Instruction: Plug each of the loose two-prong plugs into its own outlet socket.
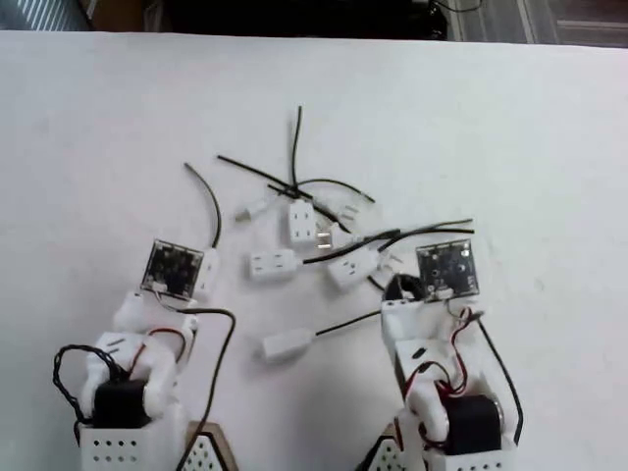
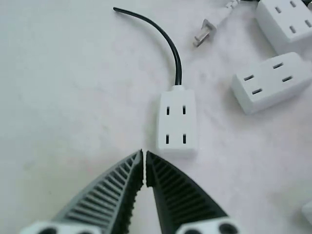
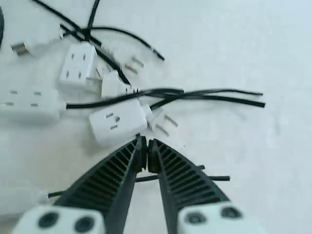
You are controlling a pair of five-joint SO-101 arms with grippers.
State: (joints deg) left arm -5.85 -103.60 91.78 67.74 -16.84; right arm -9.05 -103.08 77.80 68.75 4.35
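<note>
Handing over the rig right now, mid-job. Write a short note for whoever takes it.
Left claw: shut, empty, tips right beside a white four-slot socket block on a black cord.
Right claw: shut, empty, tips near a white socket block and a loose white two-prong plug.
A tangle of further sockets, plugs and black cords lies mid-way across the white table.
Done: no plug seen seated.
Left: grasp and insert every plug.

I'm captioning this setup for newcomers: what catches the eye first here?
A tangle of black cords, white outlet sockets and loose plugs lies on the white table. Nearer, both grippers are shut: the left gripper points at a corded socket, the right gripper at another socket beside a two-prong plug.
</note>
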